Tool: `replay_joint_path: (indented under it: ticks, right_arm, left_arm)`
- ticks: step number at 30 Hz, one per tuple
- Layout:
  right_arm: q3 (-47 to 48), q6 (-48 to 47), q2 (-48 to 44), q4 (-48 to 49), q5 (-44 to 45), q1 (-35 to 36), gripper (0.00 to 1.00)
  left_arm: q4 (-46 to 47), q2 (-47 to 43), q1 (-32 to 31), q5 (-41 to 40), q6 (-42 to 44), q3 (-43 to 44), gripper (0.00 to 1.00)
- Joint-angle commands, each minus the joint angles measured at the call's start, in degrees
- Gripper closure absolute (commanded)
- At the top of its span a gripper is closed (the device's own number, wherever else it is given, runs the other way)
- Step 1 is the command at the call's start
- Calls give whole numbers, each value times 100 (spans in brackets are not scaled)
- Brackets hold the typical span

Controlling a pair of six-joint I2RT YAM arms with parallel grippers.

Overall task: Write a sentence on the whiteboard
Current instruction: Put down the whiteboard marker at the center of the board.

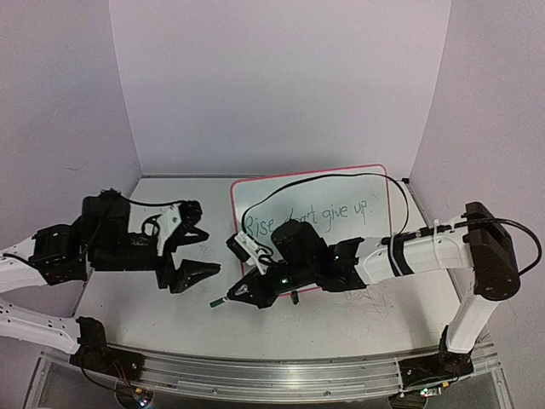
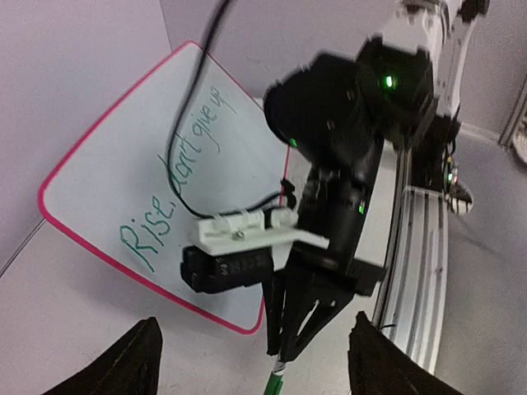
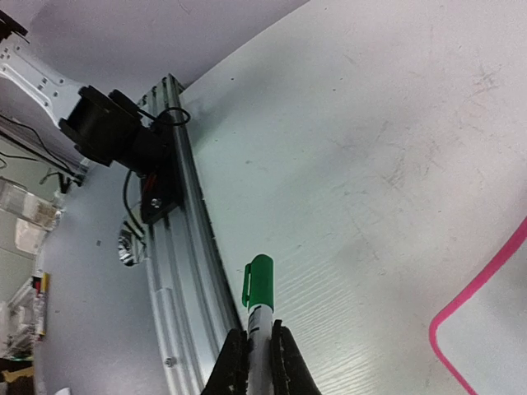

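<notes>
1 whiteboard; 1 green marker pinched in right hand; left hand spread wide, empty.

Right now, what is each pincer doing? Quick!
Left pincer: open, holding nothing.
Right pincer: closed on the green marker.

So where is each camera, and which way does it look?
Top: above and behind the arms, looking down at the table and whiteboard; both arms show.
Left wrist: on the left arm, facing the right tool and whiteboard; its open fingers edge the bottom.
Right wrist: on the right arm, facing the table's near rail; its tool grips a green marker.
Shared: top and left wrist both show green writing.
</notes>
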Motion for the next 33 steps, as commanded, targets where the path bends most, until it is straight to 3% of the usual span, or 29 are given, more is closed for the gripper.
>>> replay_joint_path:
  ticks: [1, 5, 11, 16, 24, 33]
  right_arm:
    - [352, -1011, 393, 861, 1773, 452, 100]
    - [784, -1006, 1127, 1271, 2503, 574, 100]
    - [1549, -1195, 2142, 1519, 2967, 745, 100]
    - [1294, -1046, 2163, 1628, 3207, 741, 80]
    - [271, -603, 770, 1637, 3536, 739, 46]
    - [-446, -208, -2426, -238, 4857, 395, 29]
  left_arm:
    - [287, -523, -9, -338, -1176, 401, 19]
    - [388, -491, -8, -1006, -1685, 807, 19]
    - [385, -271, -9, -1322, -1831, 1304, 17]
    - [398, -175, -4, -1486, -1942, 1432, 16]
    - [572, -67, -9, -1649, -2007, 1429, 14]
    - [818, 406, -9, -2228, -2122, 1680, 10]
